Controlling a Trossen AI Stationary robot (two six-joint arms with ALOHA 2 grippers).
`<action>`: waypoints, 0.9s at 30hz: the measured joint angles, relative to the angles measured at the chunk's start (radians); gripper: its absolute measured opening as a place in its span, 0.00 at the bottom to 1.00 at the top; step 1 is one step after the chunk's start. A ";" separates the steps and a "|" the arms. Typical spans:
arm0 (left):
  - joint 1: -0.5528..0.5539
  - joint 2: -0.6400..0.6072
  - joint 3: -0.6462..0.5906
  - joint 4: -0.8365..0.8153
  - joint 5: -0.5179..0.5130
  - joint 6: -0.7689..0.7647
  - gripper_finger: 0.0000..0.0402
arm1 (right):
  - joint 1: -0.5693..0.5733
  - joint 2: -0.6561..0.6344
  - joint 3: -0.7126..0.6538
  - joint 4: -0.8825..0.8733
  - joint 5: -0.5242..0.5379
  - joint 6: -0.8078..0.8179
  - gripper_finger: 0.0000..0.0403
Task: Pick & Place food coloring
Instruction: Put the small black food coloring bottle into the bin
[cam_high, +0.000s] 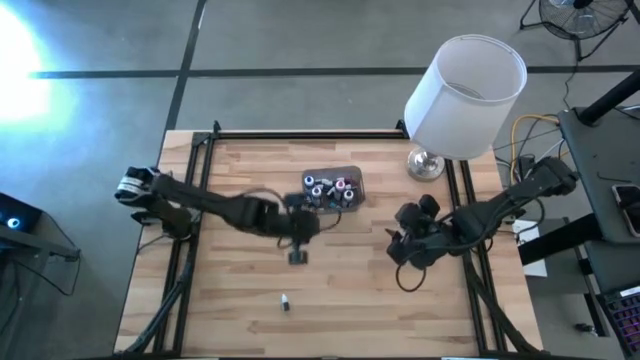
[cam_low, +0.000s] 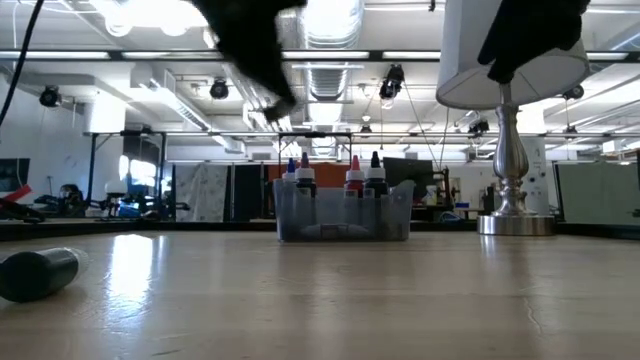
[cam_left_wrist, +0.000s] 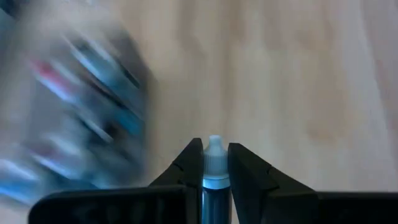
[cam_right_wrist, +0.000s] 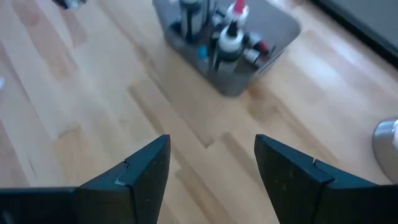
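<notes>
White-capped food coloring bottle (cam_left_wrist: 214, 163) sits clamped in the left pincer (cam_high: 298, 255), at six o'clock from the tub (cam_high: 333, 189); right pincer (cam_right_wrist: 211, 163) gapes, empty.

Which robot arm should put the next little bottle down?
The left one, probably. Its gripper is shut on a white-capped bottle, beside the tub. The right gripper is open, holding nothing, farther off.

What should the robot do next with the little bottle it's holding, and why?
Probably carry it on to the tub and release it in there. The left gripper has its jaws clamped on a bottle, and other bottles already lie in there.
</notes>
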 joint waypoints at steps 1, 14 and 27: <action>0.020 0.000 0.042 0.004 -0.037 0.056 0.08 | 0.000 -0.013 -0.002 0.000 0.013 0.004 0.56; 0.499 0.114 0.179 0.194 0.401 0.193 0.09 | 0.000 0.001 -0.004 0.006 0.043 0.053 0.56; 0.450 0.104 0.260 -0.108 0.231 0.220 0.43 | 0.010 0.016 -0.008 0.008 0.042 0.098 0.56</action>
